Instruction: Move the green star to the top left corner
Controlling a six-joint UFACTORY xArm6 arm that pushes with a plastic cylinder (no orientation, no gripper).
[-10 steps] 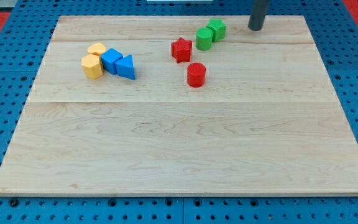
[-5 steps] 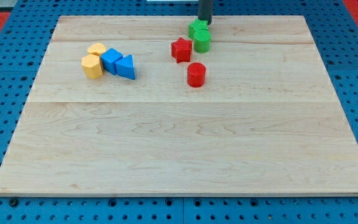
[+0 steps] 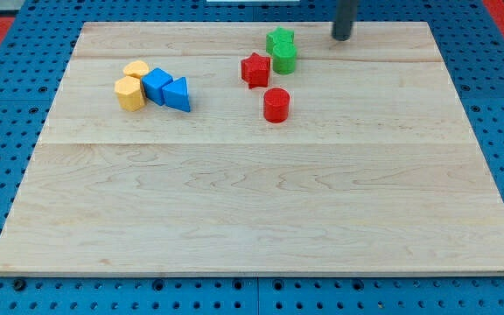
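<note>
Clearly our jawless tip (image 3: 343, 37), right of the green star (image 3: 279, 39), risks dragging the green cylinder (image 3: 284, 59) leftward too.

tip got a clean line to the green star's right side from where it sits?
Probably yes. My tip sits apart, to the view's right of the green star, with bare board between; the green cylinder lies just below that line.

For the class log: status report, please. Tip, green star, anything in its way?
My tip clear, off to the view's right of the green star. Star near the top edge, touching the green cylinder. Leftward path along the top looks open.
</note>
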